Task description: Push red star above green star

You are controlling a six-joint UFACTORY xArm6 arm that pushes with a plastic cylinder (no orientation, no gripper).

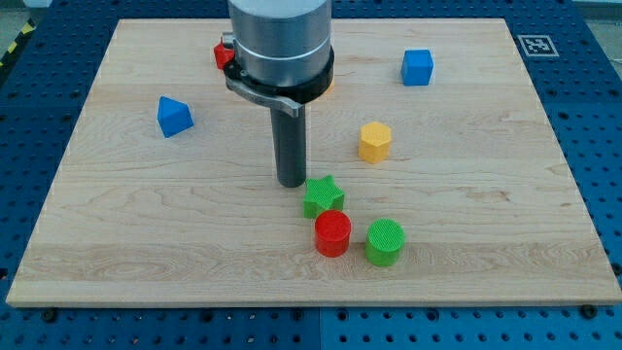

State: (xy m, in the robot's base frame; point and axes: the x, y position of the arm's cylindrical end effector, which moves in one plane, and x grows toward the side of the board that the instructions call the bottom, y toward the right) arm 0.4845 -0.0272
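One rod hanging straight down (no pincer here), my tip [292,183] just left of green star [323,196]; red star [224,54] far behind, mostly hidden.

We see our arm [280,39] as a broad grey metal cylinder, ringed below by a black collar with a small bracket; from it hangs a straight dark rod ending in my tip [292,183].

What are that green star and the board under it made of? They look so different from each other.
The green star looks like plastic, probably 3D-printed: flat uniform colour, matte, with faint fine ridges like those on the green cylinder nearby. The board looks like pale wood or wood laminate: long grain lines across it, smooth satin finish. My tip sits just to the star's upper left.
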